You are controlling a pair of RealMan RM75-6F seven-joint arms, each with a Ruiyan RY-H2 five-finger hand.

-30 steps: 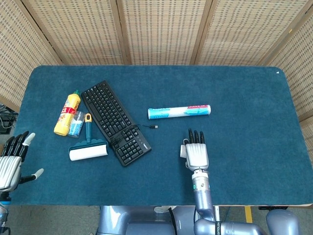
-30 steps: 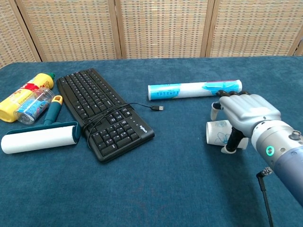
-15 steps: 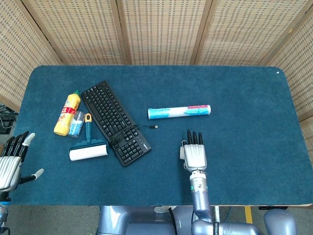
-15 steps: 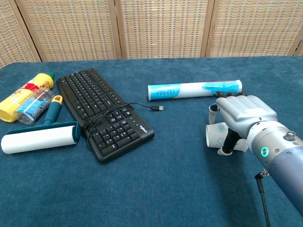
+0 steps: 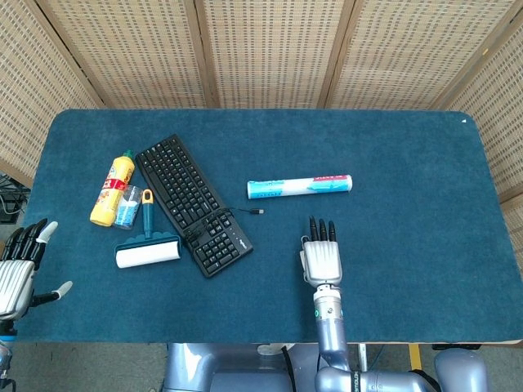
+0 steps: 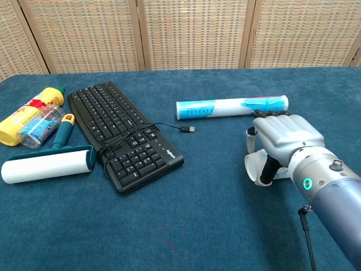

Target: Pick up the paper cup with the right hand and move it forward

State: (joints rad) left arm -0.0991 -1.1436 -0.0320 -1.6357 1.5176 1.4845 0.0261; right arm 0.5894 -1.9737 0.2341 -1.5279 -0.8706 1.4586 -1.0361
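The white paper cup (image 6: 253, 167) lies on its side on the blue table cloth (image 6: 186, 226), its open mouth facing left. My right hand (image 6: 283, 139) lies over it, fingers across the top and the thumb curled round the front, so it grips the cup. In the head view the right hand (image 5: 323, 259) hides nearly all of the cup (image 5: 303, 258); only a white sliver shows at its left side. My left hand (image 5: 18, 269) hovers off the table's near left corner, fingers spread, holding nothing.
A blue-and-white wrapped roll (image 6: 231, 107) lies just beyond the right hand. A black keyboard (image 6: 121, 132) with its loose cable sits at centre left. Further left lie a lint roller (image 6: 48, 164), a yellow bottle (image 6: 25, 116) and a clear container (image 6: 38, 129).
My right hand has shifted slightly left and nearer, and the cup has moved with it. The thumb has closed further round the cup. The left hand has not moved.
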